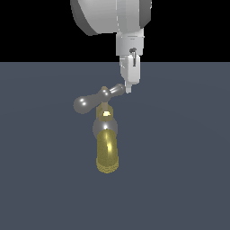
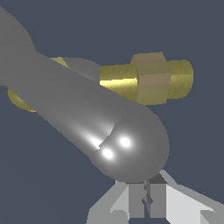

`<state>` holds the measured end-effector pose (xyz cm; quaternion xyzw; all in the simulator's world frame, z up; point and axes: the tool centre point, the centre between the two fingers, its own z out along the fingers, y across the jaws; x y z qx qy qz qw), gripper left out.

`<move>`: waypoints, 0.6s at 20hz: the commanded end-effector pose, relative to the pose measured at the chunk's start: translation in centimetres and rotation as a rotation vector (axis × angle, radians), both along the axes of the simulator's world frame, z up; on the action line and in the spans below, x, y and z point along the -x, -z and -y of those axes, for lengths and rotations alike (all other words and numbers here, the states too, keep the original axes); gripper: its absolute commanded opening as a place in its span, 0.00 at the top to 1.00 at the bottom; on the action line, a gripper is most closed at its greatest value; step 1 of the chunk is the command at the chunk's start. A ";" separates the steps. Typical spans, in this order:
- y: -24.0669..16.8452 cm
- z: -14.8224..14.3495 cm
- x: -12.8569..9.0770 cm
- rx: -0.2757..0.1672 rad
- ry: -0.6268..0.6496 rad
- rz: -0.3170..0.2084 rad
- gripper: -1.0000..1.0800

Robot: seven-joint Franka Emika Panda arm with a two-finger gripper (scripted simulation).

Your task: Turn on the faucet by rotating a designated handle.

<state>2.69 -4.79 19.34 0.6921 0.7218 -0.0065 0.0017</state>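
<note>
The faucet (image 1: 105,129) stands on the dark floor, its curved gold spout (image 1: 108,155) pointing toward the camera. The silver crossbar handle (image 1: 96,99) sits on top, tilted, with one bulb low on the exterior view's left and the other high on the right. My white gripper (image 1: 128,89) hangs straight down, shut, with its tip against the right bulb. In the wrist view the handle's bulb (image 2: 127,144) fills the frame just in front of my gripper (image 2: 145,199), whose jaws are closed together. The brass stem (image 2: 151,78) shows behind it.
The flat grey-blue floor (image 1: 179,179) spreads all around the faucet. The large white arm body (image 1: 108,15) is above the faucet at the top of the exterior view.
</note>
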 end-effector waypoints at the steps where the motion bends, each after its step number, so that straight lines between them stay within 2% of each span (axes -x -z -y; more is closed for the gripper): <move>1: 0.0 -0.8 -0.1 -0.001 -0.003 0.000 1.00; 12: -0.2 -9.7 -0.9 -0.010 -0.036 0.005 1.00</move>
